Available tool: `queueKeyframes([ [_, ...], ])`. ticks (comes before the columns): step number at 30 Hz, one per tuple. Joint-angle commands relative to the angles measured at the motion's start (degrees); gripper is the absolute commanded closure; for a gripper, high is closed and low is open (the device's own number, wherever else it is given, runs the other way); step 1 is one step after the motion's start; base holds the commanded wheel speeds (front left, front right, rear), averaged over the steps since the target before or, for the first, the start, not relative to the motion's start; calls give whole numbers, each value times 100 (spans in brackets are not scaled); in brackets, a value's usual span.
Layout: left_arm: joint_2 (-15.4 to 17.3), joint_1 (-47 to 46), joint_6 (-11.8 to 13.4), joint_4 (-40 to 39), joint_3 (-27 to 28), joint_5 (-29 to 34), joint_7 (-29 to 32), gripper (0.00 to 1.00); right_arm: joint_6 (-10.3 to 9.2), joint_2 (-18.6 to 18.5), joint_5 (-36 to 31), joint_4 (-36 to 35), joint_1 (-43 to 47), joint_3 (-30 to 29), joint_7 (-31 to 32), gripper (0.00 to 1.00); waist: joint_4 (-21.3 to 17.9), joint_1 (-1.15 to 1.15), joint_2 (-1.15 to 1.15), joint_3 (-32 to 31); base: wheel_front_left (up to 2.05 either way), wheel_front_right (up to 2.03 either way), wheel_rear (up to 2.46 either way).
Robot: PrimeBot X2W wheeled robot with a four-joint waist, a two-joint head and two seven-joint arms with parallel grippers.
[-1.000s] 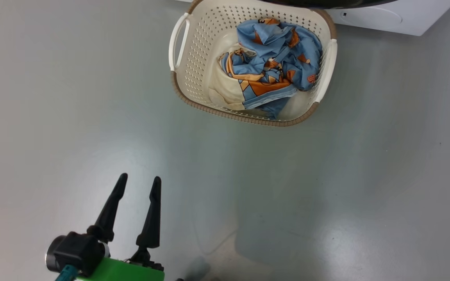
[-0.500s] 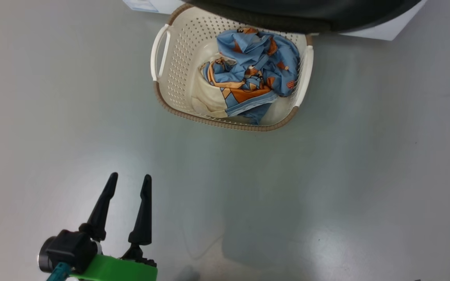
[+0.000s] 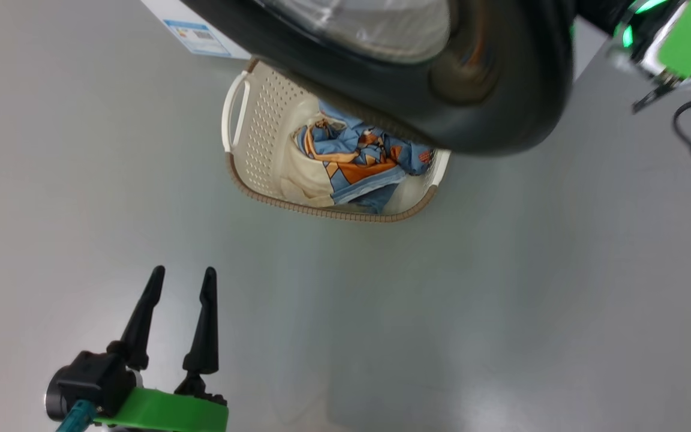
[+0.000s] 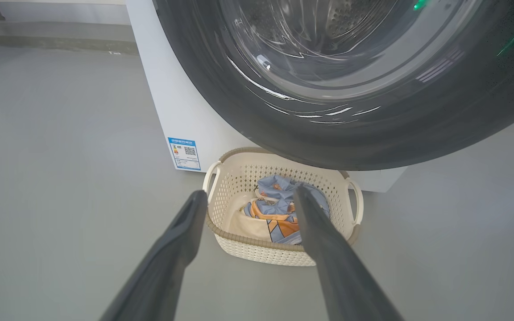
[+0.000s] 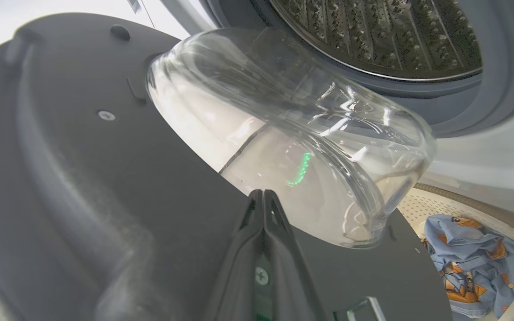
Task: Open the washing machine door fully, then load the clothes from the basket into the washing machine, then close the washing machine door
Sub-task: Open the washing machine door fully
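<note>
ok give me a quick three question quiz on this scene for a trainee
1. True or false: the washing machine door stands open.
2. Where are the clothes? A) in the drum B) in the basket C) spread on the floor
3. Fill in: the left end effector is open and holds nothing; the right end effector is ____.

Key: 1 true; 2 B; 3 shut
</note>
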Motion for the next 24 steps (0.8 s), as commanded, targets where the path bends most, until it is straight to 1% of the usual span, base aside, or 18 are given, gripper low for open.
queueKeyframes([
  [1, 104, 20, -10, -84, 233, 53, -36, 0, 12, 178, 62, -238, 192, 115, 49, 100, -52, 0, 0, -140, 0, 0, 0],
  [4, 104, 62, -31, -42, 278, 58, -36, 0, 12, 280, 88, -430, 425, 286, 58, 100, -81, 0, 0, -323, 0, 0, 0],
  [10, 104, 110, -60, 62, 328, 51, -36, 0, 12, 534, 115, -778, 946, 536, -144, 100, -124, 0, 0, -722, 0, 0, 0],
  [14, 104, 127, -78, 130, 364, 53, -36, 0, 12, 708, -54, -934, 1232, 852, -341, 100, -178, 0, 0, -978, 0, 0, 0],
  [24, 104, 176, -106, 260, 365, -29, -36, 0, 12, 1159, -338, -837, 1725, 1798, -1148, 100, -134, 0, 0, -1603, 0, 0, 0],
])
